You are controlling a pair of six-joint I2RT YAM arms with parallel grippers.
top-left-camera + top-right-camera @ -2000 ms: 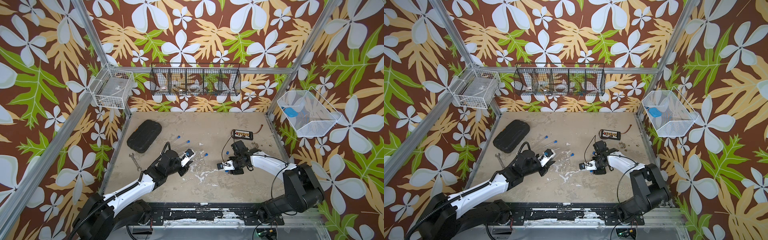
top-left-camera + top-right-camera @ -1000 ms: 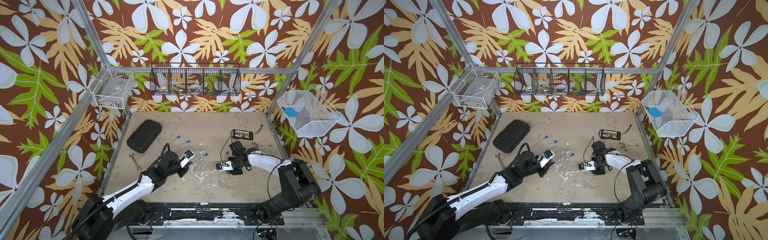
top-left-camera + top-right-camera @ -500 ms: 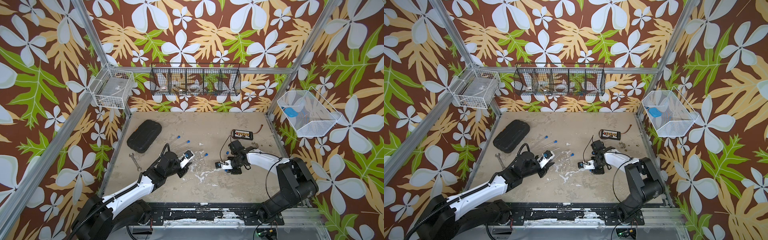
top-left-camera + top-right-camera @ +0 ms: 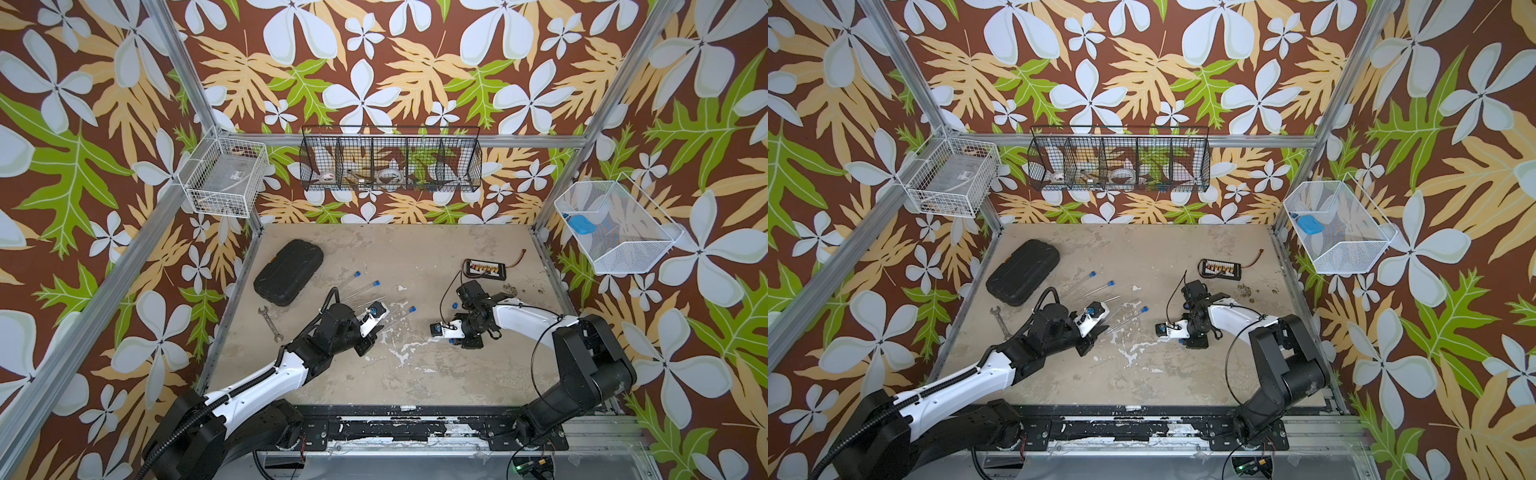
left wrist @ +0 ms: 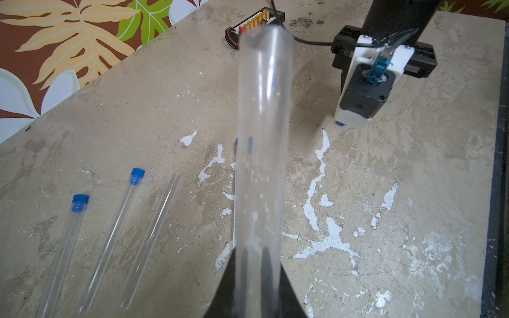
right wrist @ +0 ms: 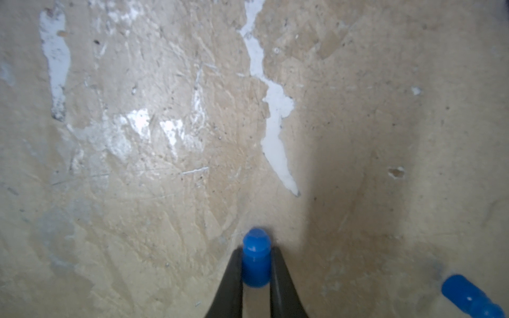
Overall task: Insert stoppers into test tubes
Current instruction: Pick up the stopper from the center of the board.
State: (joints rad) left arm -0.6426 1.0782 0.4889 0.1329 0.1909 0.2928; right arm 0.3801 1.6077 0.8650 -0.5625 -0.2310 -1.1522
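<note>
Right of centre in a top view, the right gripper point(image 4: 458, 341) pinches a stopper point(image 6: 256, 264) between its closed jaws; left of centre, the left gripper point(image 4: 374, 334) clamps a tube point(image 5: 260, 137).

A wrench point(image 4: 270, 324) lies near the black case point(image 4: 289, 272).

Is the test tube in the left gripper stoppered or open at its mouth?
Open. In the left wrist view the held test tube ends clear, without blue plug; the right gripper holds a stopper.
</note>
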